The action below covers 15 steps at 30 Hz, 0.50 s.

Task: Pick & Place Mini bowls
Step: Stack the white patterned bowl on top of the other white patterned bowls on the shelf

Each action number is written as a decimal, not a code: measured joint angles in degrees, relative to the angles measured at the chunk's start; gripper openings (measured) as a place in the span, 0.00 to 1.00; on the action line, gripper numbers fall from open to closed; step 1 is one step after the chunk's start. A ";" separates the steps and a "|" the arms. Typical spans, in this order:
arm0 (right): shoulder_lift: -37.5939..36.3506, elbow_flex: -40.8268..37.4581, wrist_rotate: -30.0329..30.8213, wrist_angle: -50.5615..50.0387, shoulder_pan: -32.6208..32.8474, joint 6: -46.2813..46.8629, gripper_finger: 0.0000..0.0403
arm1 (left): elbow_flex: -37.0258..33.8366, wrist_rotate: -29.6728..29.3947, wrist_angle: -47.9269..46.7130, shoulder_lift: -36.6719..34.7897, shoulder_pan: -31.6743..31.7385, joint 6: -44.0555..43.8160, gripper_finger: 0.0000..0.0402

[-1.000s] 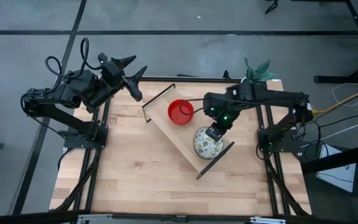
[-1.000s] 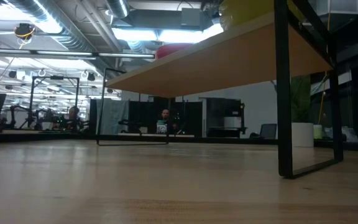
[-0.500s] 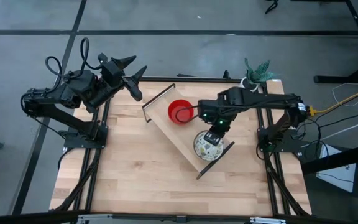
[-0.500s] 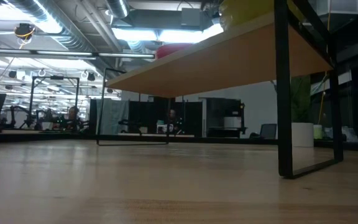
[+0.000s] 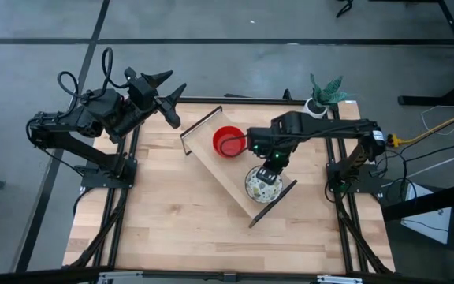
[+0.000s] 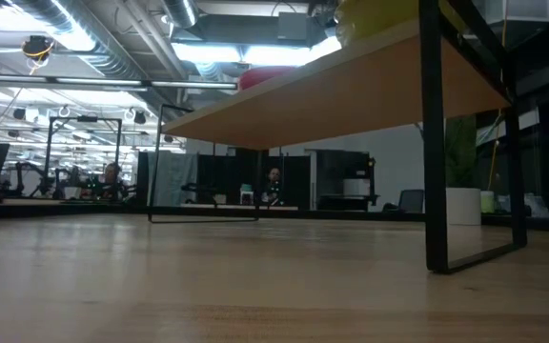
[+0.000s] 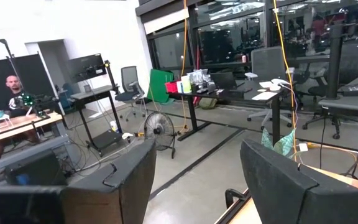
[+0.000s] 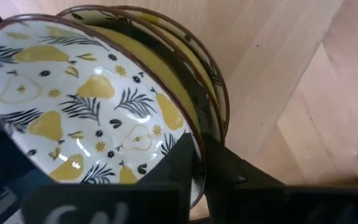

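- Landmark = the raised wooden shelf (image 5: 239, 170) standing slantwise mid-bench (image 5: 164, 213); everything below placed rel. to it.
- On shelf, end nearer the bench's front: stack of patterned mini bowls (image 5: 262, 183), white inside w/ yellow pears and leaves, yellow outside. Right wrist view shows three rims nested.
- Right gripper (image 5: 273, 165) directly over that stack's far edge. Its fingers (image 8: 219, 165) pinch the top patterned bowl (image 8: 86, 106) at the rim: one inside, one outside, gap narrow, only the bowl wall between.
- Step in hand, as I read it: placing that bowl onto the stack, release about due. Could equally be a pick; can't settle it from this.
- Next move calls for: spread fingers just enough to free the rim, then lift straight up so the stack isn't dragged off the shelf edge.
- On shelf, far end: red mini bowls (image 5: 228, 142), just beside right arm's wrist, not touched.
- Beyond shelf, off the far-left corner: left gripper (image 5: 162, 96) parked, fingers (image 7: 120, 180) wide, empty.
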 joint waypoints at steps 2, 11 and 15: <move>0.09 -0.02 0.25 0.00 0.02 0.29 0.13 | 0.00 0.00 0.00 0.00 0.00 0.00 0.56; 0.17 -0.04 0.45 -0.04 0.00 0.44 0.24 | 0.00 0.00 0.00 0.00 0.00 0.00 0.56; -0.06 -0.11 0.44 -0.04 0.00 0.44 0.25 | 0.00 0.00 0.00 0.00 0.00 0.00 0.56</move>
